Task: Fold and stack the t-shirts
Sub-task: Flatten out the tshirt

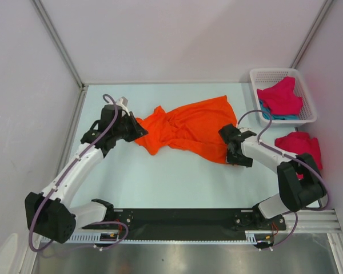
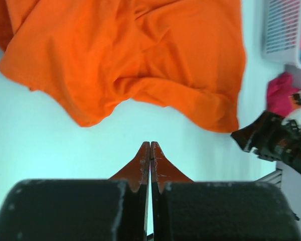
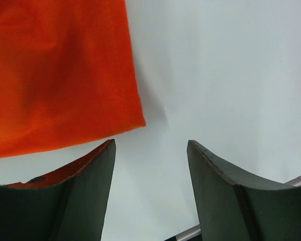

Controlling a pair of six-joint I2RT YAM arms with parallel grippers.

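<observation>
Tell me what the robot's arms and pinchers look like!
The left arm and the right arm are white tubes with chunky black joints. A thin purple cable loops along each one. The left gripper and the right gripper each have two dark fingers that curve to points, with scuffed, whitish edges.
</observation>
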